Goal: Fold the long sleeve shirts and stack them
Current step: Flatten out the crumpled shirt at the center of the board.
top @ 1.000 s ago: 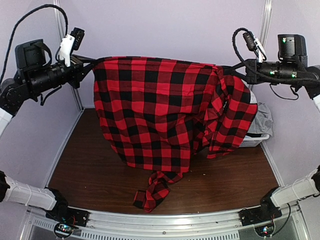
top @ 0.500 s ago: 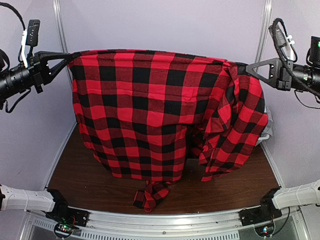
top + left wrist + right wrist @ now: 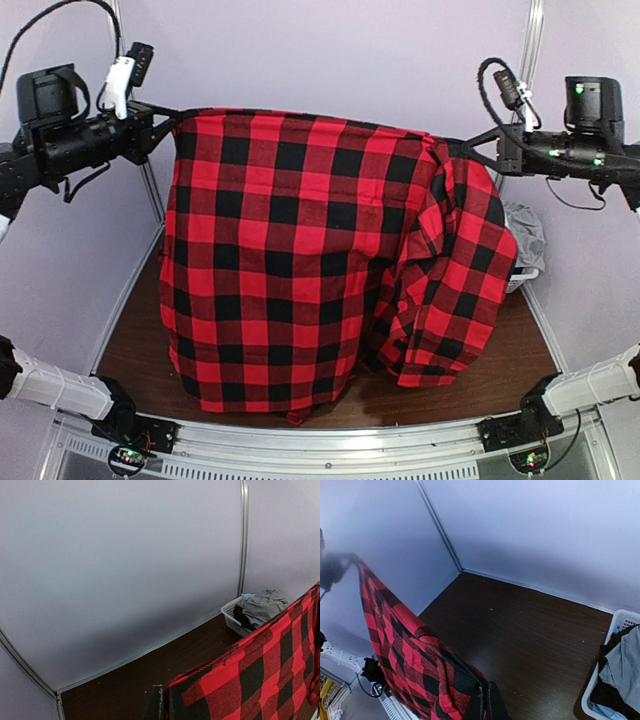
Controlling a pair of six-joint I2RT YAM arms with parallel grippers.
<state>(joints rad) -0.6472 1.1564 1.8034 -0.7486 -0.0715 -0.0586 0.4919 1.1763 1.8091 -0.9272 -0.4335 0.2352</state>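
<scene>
1. Above the dark wooden table (image 3: 130,340), the left gripper (image 3: 172,118) and right gripper (image 3: 455,150) hold the red-and-black checked flannel shirt (image 3: 290,250) spread between them.
2. Left wrist: jaws clamped on the shirt's top edge.
3. Right wrist: jaws clenched on bunched shirt fabric.

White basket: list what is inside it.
A grey garment lies on top of black cloth, with a bit of light blue fabric at the rim of the basket. Whatever lies beneath them is covered.
</scene>
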